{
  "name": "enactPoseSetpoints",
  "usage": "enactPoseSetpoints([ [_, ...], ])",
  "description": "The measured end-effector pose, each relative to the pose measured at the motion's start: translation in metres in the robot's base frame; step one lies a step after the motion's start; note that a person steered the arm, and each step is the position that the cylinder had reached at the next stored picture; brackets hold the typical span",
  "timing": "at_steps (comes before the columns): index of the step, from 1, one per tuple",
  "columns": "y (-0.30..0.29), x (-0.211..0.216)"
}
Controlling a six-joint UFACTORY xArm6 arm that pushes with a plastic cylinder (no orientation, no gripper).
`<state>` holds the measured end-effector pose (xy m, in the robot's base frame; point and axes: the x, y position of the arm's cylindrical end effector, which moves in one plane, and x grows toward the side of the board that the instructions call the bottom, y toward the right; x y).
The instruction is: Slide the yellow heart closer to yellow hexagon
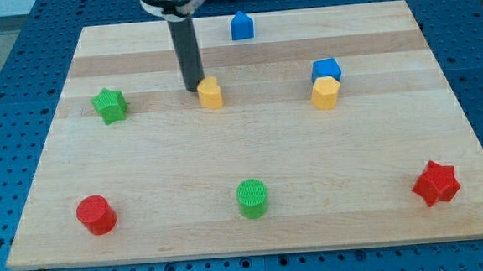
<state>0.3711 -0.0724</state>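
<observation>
The yellow heart (211, 94) lies on the wooden board (253, 194) a little left of the middle, in the upper half. My tip (192, 89) stands just at its left side, touching or almost touching it. The yellow hexagon (325, 93) lies well to the heart's right, at about the same height in the view. A blue cube (326, 69) sits right against the hexagon's top edge.
A blue house-shaped block (241, 25) is near the board's top edge. A green star (109, 105) lies at the left. Along the bottom are a red cylinder (96, 215), a green cylinder (252, 198) and a red star (436, 182).
</observation>
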Motion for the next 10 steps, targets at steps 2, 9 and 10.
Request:
enactPoseSetpoints([
  [2, 0.06, 0.058],
  [9, 0.107, 0.117],
  [10, 0.13, 0.103],
])
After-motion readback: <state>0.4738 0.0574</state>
